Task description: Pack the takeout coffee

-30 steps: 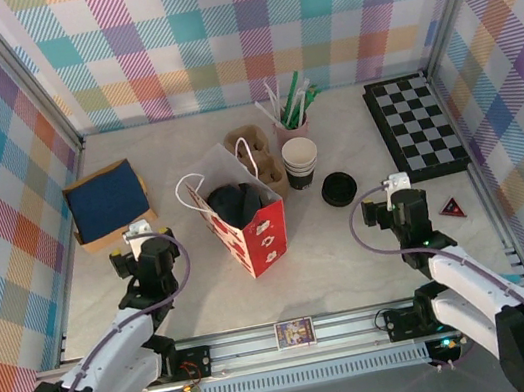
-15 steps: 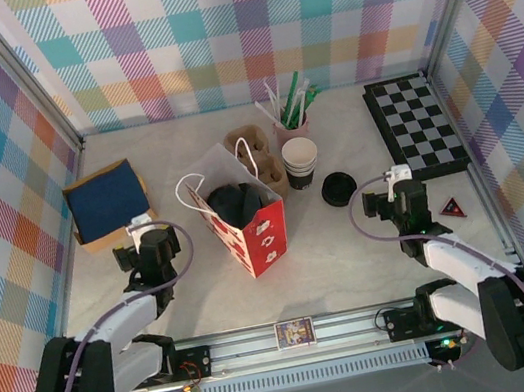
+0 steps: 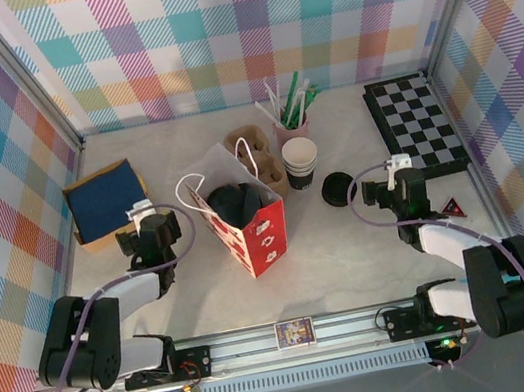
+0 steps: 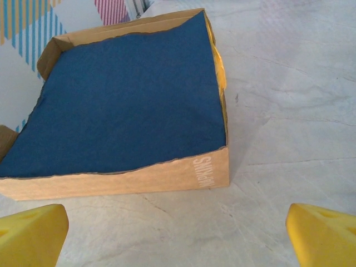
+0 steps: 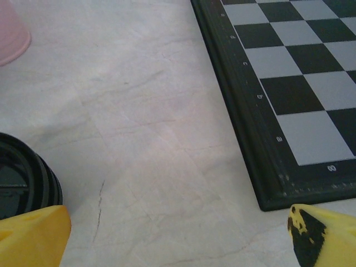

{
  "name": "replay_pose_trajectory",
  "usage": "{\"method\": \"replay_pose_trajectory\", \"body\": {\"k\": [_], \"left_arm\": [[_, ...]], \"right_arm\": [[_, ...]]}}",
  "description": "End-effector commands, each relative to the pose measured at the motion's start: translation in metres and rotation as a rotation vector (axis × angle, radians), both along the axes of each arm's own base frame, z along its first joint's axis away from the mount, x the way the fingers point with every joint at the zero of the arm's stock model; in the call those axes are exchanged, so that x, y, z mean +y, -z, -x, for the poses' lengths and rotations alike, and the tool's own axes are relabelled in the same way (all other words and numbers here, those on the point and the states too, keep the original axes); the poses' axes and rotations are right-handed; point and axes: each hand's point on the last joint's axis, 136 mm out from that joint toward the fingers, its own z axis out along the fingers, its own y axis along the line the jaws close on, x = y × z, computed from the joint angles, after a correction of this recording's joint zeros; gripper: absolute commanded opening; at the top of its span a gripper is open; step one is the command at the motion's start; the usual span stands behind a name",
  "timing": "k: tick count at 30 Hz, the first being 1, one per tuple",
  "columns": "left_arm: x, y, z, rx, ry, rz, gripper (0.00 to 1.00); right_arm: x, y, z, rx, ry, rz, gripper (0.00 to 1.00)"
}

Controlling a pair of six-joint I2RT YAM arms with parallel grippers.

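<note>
The takeout coffee (image 3: 231, 204) sits inside the red paper bag (image 3: 264, 238) at the table's middle. Its round black lid shows through the bag's open top, and the bag walls hide the cup body. My left gripper (image 3: 150, 236) rests low to the left of the bag, open, facing the napkin box (image 3: 106, 203). In the left wrist view its yellow fingertips (image 4: 30, 236) stand wide apart over bare table in front of that box (image 4: 128, 100). My right gripper (image 3: 398, 187) is open to the right of the bag, with nothing between its fingers (image 5: 33, 236).
A loose black lid (image 3: 338, 188) (image 5: 22, 178) lies just left of the right gripper. A stack of lidless cups (image 3: 301, 161), a pink cup of straws (image 3: 290, 115) and a cardboard carrier (image 3: 253, 147) stand behind the bag. The chessboard (image 3: 417, 123) (image 5: 300, 83) lies at the back right, with a red triangle (image 3: 454, 208) nearby.
Both arms have folded down lower, and their grippers have slid a little toward the back of the table. Both stay open. The bag and the other things have not moved.
</note>
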Motion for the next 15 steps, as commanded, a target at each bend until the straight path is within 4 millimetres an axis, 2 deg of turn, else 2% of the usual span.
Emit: {"method": "replay_pose_trajectory", "body": {"k": [1, 10, 15], "left_arm": [[0.001, -0.018, -0.015, -0.075, -0.004, 0.009, 1.0], [0.011, -0.02, -0.018, -0.097, -0.056, 0.001, 1.0], [0.019, -0.022, -0.016, -0.114, -0.074, -0.007, 1.0]], "right_arm": [[0.001, -0.02, -0.018, -0.079, -0.013, -0.006, 1.0], [0.0, -0.022, -0.033, -0.107, -0.01, -0.014, 0.99], [-0.009, -0.021, -0.038, -0.115, 0.038, -0.01, 0.99]]}}
